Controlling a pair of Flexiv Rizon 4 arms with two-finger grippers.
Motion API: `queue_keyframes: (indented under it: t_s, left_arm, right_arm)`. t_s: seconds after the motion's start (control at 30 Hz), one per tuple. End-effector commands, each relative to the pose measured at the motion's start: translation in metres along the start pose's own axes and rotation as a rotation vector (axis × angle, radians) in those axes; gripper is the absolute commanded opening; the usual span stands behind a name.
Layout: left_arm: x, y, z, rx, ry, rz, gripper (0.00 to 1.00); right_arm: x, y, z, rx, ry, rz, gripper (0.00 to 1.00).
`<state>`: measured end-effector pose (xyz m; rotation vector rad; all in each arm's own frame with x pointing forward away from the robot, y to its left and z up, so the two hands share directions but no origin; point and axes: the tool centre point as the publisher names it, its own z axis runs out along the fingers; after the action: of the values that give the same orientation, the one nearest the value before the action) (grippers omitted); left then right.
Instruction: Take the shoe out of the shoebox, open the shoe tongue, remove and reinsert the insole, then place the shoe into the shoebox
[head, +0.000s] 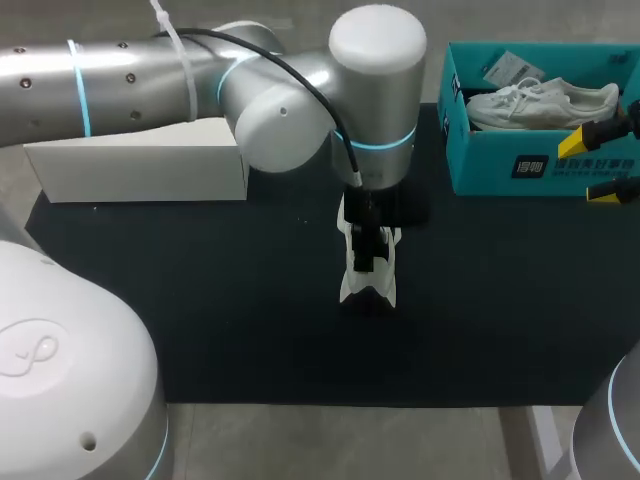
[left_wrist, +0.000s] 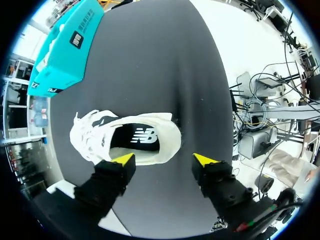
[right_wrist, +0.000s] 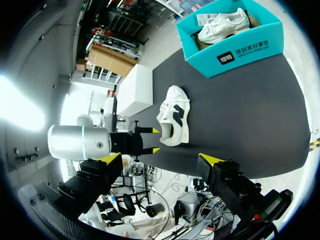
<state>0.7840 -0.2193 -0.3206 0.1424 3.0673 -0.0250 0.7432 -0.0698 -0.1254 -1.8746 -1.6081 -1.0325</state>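
Shoe (left_wrist: 125, 137): lying at mid-tabletop (head: 250, 300), heel end below my left gripper (left_wrist: 163, 160).
Left gripper: fingers apart, holding nothing.
Right gripper (right_wrist: 161, 157): apart, near the shoebox (head: 480, 165) at far right.
Risk: I judge that closing off-centre would catch only the heel rim, so the shoe could skid or tip.

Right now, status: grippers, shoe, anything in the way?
Left gripper open over shoe on mat. Right gripper open, empty, off right. Second shoe in shoebox. Nothing in the way.

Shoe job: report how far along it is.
Done: one shoe is out of the box, on the mat. In hand: the left hand hangs open at its heel, gripping nothing. Left: open the tongue, pull and refit the insole, which sits inside, and box the shoe.
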Motion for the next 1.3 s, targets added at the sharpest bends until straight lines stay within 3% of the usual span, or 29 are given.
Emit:
queue_keyframes:
  t_s: [0.03,0.33,0.87,0.97,1.03,1.07,1.13,1.17,1.3]
  left_arm:
    - [0.002,-0.015,0.026,-0.016,-0.020,-0.018,1.00]
    - [0.004,-0.019,0.056,0.053,0.037,-0.054,1.00]
    - [0.006,-0.017,0.084,0.023,0.044,-0.061,0.98]
    - [0.007,-0.017,0.086,0.024,0.052,-0.062,0.71]
    - [0.008,-0.017,0.086,0.024,0.056,-0.060,0.67]
    - [0.008,-0.016,0.086,0.023,0.058,-0.060,0.43]
    - [0.009,-0.015,0.084,0.030,0.066,-0.059,0.18]
    - [0.009,-0.015,0.083,0.034,0.069,-0.058,0.00]
    - [0.011,-0.015,0.078,0.032,0.065,-0.057,0.00]
  right_arm:
    - [0.000,-0.001,0.001,-0.001,-0.001,0.001,1.00]
    - [0.000,-0.001,0.001,-0.001,-0.001,0.001,1.00]
    - [0.000,-0.001,0.001,-0.001,-0.001,0.001,1.00]
    - [0.000,-0.001,0.001,-0.001,-0.001,0.001,1.00]
    - [0.000,-0.001,0.001,-0.001,-0.001,0.001,1.00]
    - [0.000,-0.001,0.001,-0.001,-0.001,0.001,1.00]
    - [0.000,-0.001,0.001,-0.001,-0.001,0.001,1.00]
    - [0.000,-0.001,0.001,-0.001,-0.001,0.001,1.00]
    - [0.000,-0.001,0.001,-0.001,-0.001,0.001,1.00]
